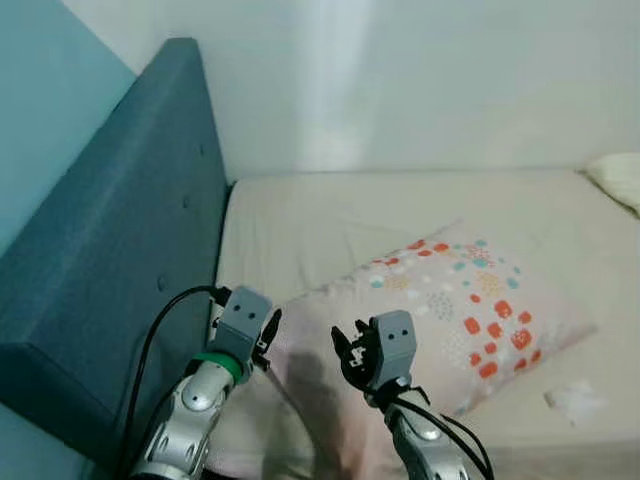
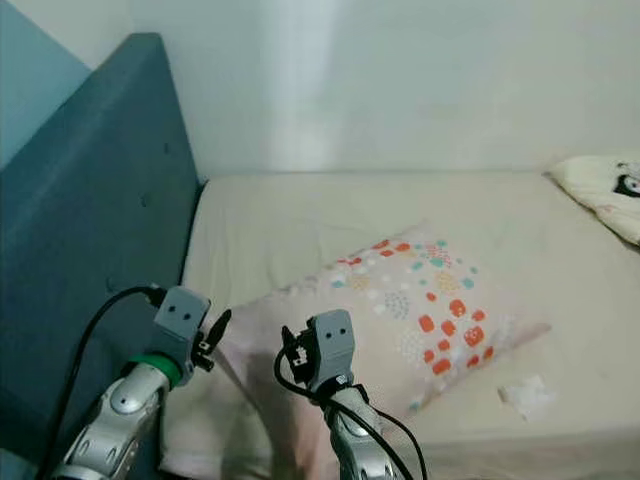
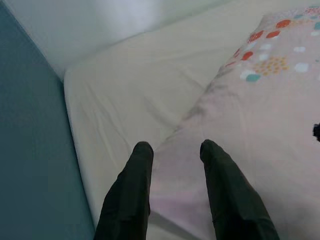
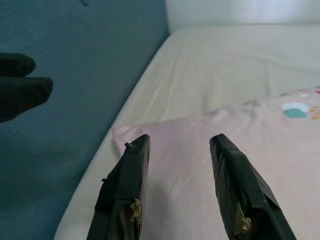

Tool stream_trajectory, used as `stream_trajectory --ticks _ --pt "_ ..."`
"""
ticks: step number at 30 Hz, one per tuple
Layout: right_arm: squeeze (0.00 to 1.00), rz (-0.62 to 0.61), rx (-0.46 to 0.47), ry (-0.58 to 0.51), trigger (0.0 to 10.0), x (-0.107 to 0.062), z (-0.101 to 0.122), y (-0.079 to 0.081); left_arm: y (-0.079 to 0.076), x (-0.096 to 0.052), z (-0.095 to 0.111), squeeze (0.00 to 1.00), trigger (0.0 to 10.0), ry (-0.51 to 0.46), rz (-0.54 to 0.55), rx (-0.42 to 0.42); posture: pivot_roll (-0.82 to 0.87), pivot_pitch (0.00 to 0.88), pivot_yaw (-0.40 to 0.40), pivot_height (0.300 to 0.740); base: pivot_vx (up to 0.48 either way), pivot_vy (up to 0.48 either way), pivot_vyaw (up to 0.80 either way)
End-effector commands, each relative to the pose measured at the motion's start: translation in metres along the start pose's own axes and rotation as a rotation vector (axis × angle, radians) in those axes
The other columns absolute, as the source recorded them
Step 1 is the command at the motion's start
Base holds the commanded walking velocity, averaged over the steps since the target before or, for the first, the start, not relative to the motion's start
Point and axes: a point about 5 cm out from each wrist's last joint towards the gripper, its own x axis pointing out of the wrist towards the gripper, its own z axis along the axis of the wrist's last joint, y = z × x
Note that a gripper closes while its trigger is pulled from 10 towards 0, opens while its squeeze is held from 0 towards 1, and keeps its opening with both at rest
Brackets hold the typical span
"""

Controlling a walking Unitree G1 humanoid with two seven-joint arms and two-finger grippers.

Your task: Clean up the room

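Here both grippers hover with jaws released, the left gripper (image 3: 172, 155) and right gripper (image 4: 177, 150) each poised just above the near corner of the patterned pillow (image 1: 440, 300), which lies askew on the bed (image 1: 330, 215). A likely slip: pinching only loose pillowcase, so the pillow sags or twists when lifted toward the headboard (image 1: 110, 250).

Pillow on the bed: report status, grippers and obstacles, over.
Left gripper open, over pillow corner near headboard. Right gripper open, above pillow's near edge. Pillow flat on mattress, ungrasped. White scrap lies beside pillow; nothing blocking.
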Motion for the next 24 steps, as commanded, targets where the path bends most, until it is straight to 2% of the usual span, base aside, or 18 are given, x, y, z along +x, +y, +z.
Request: stream_trajectory --ticks 1,16,18,24 --pt "0.0 -0.009 0.009 0.023 10.0 -0.004 -0.006 -0.001 -0.002 -0.001 0.002 0.0 10.0 -0.012 -0.016 0.0 -0.1 0.077 0.097 0.731 0.0 0.0 0.0" --pt "0.0 0.003 -0.003 0.023 10.0 -0.004 -0.006 0.001 -0.001 -0.002 -0.002 0.0 10.0 0.004 -0.007 0.026 -0.1 0.079 0.096 0.731 0.0 0.0 0.0" --pt "0.0 -0.008 0.018 0.01 10.0 -0.004 -0.004 -0.001 -0.001 -0.005 -0.006 0.0 10.0 0.013 -0.031 0.062 -0.1 0.083 0.098 0.731 0.0 0.0 0.0" --pt "0.0 -0.013 0.02 -0.008 10.0 -0.006 -0.002 -0.004 -0.002 -0.009 -0.011 0.0 10.0 0.037 -0.06 0.05 -0.1 0.085 0.097 0.731 0.0 0.0 0.0"
